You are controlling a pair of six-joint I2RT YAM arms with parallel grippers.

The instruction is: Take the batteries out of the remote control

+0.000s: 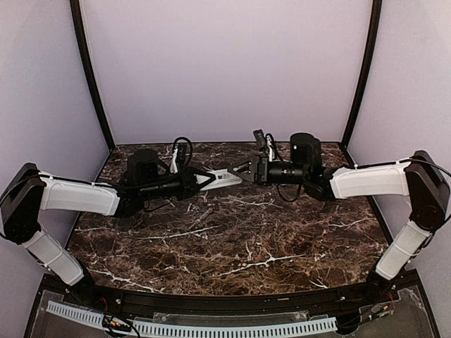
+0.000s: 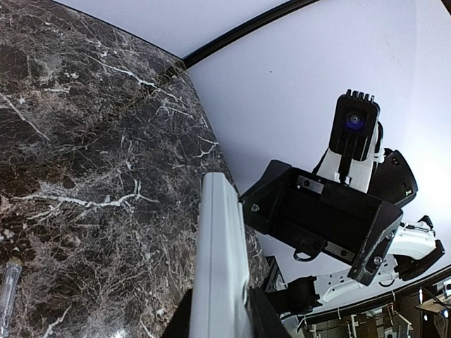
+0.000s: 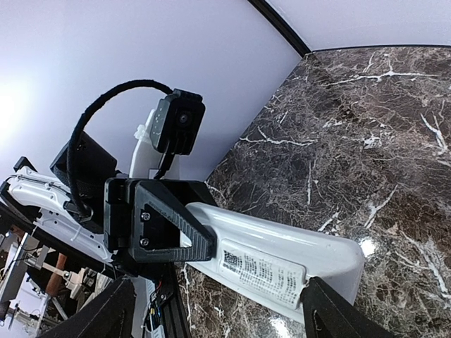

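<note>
The white remote control is held in the air above the back of the table. My left gripper is shut on one end of it. In the left wrist view the remote shows edge-on between my left gripper's fingers. In the right wrist view its back faces the camera, with a printed label on a closed panel. My right gripper is open, its jaws spread wide either side of the remote's free end, one fingertip close against it. No batteries show.
The dark marble table lies below both grippers, ringed by pale walls with black corner posts. A slim shiny object lies on the table at the lower left edge of the left wrist view.
</note>
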